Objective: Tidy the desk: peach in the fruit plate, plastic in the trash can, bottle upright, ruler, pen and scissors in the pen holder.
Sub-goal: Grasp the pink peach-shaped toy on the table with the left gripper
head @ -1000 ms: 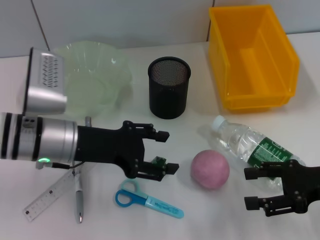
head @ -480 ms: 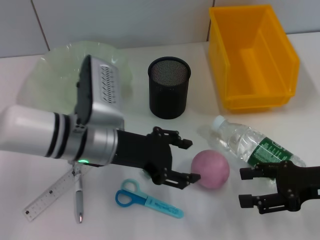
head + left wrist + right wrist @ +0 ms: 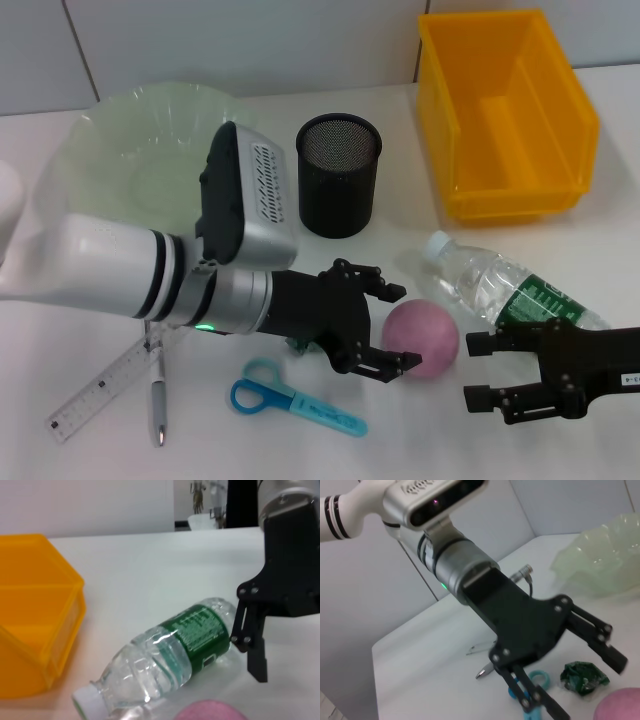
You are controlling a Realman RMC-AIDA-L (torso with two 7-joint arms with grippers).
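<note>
You've got nothing sorted yet. Near: scissors (image 3: 296, 402), pen (image 3: 158, 398), ruler (image 3: 102, 390) lie flat on the desk. Left gripper (image 3: 394, 325) spread wide at the peach (image 3: 421, 338); right gripper (image 3: 480, 370) open by the toppled bottle (image 3: 500, 288). Far — pen holder (image 3: 338, 174) and fruit plate (image 3: 140, 150) hold nothing visible.

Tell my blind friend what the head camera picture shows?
The left gripper, jaws open, reaches the pink peach on a white desk. Nearby lie a bottle, scissors, ruler and pen.
</note>
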